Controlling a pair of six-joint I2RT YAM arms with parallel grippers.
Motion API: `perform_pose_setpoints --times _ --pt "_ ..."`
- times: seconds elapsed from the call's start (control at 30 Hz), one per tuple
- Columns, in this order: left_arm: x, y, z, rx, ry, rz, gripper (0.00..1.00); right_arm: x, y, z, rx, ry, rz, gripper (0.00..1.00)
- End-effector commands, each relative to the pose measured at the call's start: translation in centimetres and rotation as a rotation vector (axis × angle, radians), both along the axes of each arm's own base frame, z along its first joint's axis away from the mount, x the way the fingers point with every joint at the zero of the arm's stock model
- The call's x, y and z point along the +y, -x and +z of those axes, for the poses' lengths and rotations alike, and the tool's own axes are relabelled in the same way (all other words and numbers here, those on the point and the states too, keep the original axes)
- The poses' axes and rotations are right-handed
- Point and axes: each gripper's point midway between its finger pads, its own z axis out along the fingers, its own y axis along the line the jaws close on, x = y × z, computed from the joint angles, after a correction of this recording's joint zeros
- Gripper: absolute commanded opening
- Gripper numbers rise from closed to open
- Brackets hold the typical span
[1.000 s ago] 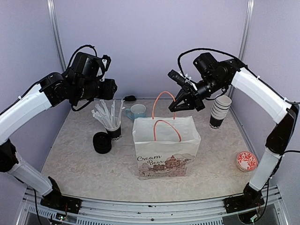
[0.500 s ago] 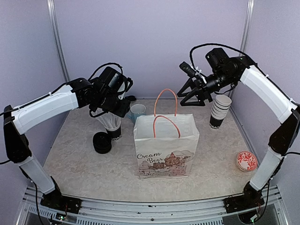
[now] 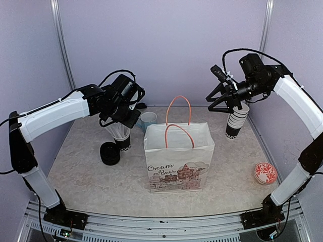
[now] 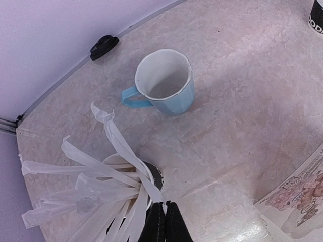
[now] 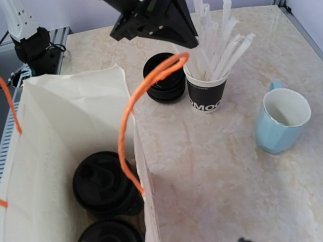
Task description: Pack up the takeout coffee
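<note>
My right gripper (image 3: 216, 104) just let go of bag handle (image 3: 177, 107); jaws spread, swung to 2 o'clock of bag (image 3: 179, 161). My left gripper (image 4: 164, 217) over straws (image 4: 101, 166) at 10 o'clock, jaws just pressed together; straw caught? Cannot tell. Both lidded cups (image 5: 103, 184) inside bag; coffee packed, I judge.

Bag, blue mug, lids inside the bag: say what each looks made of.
Bag: matte white paper, judging by creases and printed front. Mug: probably glazed ceramic, smooth light blue, white inside. Lids: likely black plastic, moulded ridges with a dull sheen.
</note>
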Motion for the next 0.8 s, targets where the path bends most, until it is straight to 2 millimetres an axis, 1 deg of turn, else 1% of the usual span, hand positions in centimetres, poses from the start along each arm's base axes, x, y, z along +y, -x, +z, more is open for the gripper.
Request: perform_pose_setpoints --times 0.0,0.1,0.17,0.27,0.43,0.47,0.5,0.6,0.77 --pt "0.1 -0.6 2.2 -0.056 0.032 0.010 0.00 0.1 -0.2 0.0 0.010 -0.019 0.002 0.63" --pt "0.4 -0.4 3.6 -0.082 0.046 0.016 0.00 0.1 -0.3 -0.2 0.010 -0.016 0.001 0.63" --pt "0.8 -0.2 4.9 -0.097 0.058 0.024 0.00 0.0 -0.4 -0.2 0.008 -0.014 -0.002 0.63" --pt "1.3 0.3 6.1 -0.107 0.074 0.033 0.00 0.0 -0.5 -0.2 0.006 -0.012 -0.005 0.63" --pt "1.5 1.7 9.7 -0.140 0.148 0.025 0.00 0.1 -0.6 -0.4 0.012 -0.010 -0.002 0.63" --pt "1.5 2.1 10.7 -0.149 0.161 0.023 0.00 0.1 -0.7 -0.4 0.011 -0.009 -0.004 0.63" --pt "1.5 2.5 12.1 -0.164 0.182 0.022 0.00 0.1 -0.7 -0.4 0.011 -0.007 -0.005 0.63" --pt "1.1 4.3 15.3 -0.201 0.216 0.004 0.00 0.1 -1.0 -0.3 0.004 0.001 -0.009 0.63" --pt "-0.6 9.0 21.9 -0.290 0.333 -0.080 0.00 -0.1 -1.6 -0.2 -0.004 0.021 -0.027 0.63"
